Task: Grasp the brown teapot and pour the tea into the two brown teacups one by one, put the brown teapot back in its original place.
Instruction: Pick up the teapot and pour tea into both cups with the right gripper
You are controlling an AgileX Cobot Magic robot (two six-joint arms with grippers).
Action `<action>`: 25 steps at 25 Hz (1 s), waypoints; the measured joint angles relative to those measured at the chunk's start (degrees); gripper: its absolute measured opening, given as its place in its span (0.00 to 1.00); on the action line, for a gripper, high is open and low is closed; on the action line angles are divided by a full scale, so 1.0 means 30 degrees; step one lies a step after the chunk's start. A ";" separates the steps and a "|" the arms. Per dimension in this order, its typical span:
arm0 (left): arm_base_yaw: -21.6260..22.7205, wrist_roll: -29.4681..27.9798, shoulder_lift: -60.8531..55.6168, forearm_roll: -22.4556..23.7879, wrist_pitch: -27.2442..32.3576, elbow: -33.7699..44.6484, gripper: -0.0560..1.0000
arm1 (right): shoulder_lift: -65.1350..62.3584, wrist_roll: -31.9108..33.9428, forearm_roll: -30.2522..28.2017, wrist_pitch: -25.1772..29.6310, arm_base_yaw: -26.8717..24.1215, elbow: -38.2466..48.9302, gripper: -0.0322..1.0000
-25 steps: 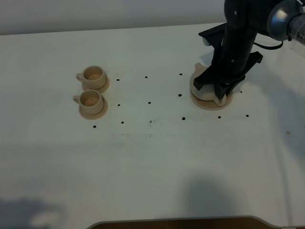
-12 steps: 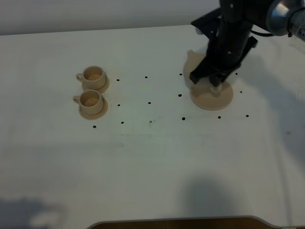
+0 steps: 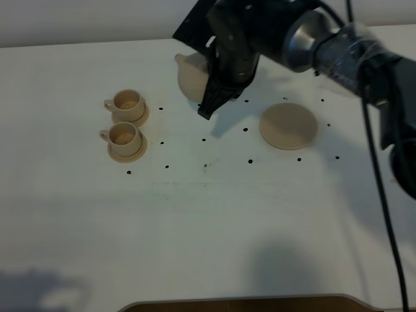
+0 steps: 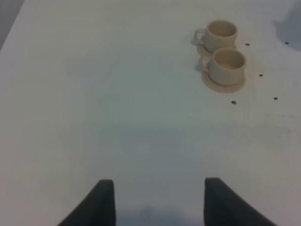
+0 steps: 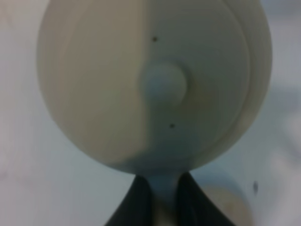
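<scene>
White table [image 3: 208, 221] dotted with small black marks [image 3: 203, 140] fills my high view. The brown teapot [image 3: 190, 79] sits in the upper middle of the frame with its spout toward the upper left, well apart from its flat saucer disc [image 3: 289, 125], which lies bare at centre right. My right arm [image 3: 325, 45] comes in from the upper right and covers the pot's handle side, so from above I cannot see the grip itself. The right wrist camera settles it: the right gripper [image 5: 163, 202] is clamped on the handle, its two dark fingers pressed to either side, with the knobbed lid [image 5: 162, 84] filling the picture. At left the two brown teacups [image 3: 123, 120] stand one behind the other on their small saucers [image 3: 138, 151], handles toward the left edge – only dotted table lies between them and the pot. The left gripper [image 4: 159, 193] hangs wide apart over bare table, holding nothing.
</scene>
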 joint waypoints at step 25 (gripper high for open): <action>0.0000 0.0000 0.0000 0.0000 0.0000 0.0000 0.49 | 0.5149 -0.2639 -0.6941 -0.0331 0.2691 -0.5303 0.15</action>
